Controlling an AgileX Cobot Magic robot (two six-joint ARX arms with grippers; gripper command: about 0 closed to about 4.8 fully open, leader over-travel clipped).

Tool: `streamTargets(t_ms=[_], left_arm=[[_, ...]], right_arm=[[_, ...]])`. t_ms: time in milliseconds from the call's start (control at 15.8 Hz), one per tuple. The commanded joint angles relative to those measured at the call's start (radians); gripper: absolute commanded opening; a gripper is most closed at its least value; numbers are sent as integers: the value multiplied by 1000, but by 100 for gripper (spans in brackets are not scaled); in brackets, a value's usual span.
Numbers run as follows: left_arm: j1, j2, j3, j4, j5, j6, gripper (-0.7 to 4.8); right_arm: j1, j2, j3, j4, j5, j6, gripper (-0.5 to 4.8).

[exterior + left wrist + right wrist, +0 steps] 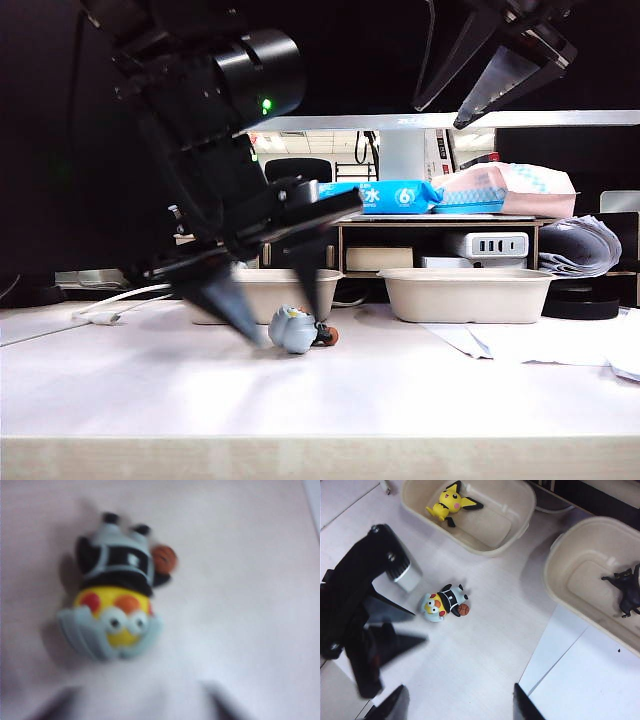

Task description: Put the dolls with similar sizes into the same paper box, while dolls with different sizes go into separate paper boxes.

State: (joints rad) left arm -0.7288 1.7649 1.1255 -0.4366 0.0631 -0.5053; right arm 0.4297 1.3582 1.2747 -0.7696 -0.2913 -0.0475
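Observation:
A doll [117, 605] with a grey hood, yellow face, black-and-white body and orange ball lies on the white table [420, 390]. My left gripper [289, 329] is low over the table, open, its tips just short of this doll [444, 605] and not gripping it. The left paper box [520, 527] holds a yellow-and-black doll [449, 502]. In the right paper box [560, 587] lies a thin black animal figure [627, 592]. My right gripper [460, 705] hangs high above the table, open and empty.
Both boxes [465, 292] stand at the back of the table in front of a low shelf with tissue packs [505, 190] and a power strip [490, 244]. White paper sheets [560, 345] lie at the right. A white cable [110, 305] runs at the back left.

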Motion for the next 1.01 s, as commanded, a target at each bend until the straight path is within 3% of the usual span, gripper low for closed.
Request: streamTargets(t_ms=[63, 253, 633, 1013], left_arm=[[1, -60, 8, -37, -3, 107, 479], [5, -101, 10, 51, -60, 117, 479], [45, -4, 24, 94, 61, 162, 479], [47, 3, 27, 168, 61, 184, 479]], right_arm=[[1, -3, 2, 12, -2, -6, 269], [1, -3, 2, 22, -2, -6, 269], [1, -3, 2, 9, -3, -6, 269], [1, -3, 2, 16, -3, -6, 268]])
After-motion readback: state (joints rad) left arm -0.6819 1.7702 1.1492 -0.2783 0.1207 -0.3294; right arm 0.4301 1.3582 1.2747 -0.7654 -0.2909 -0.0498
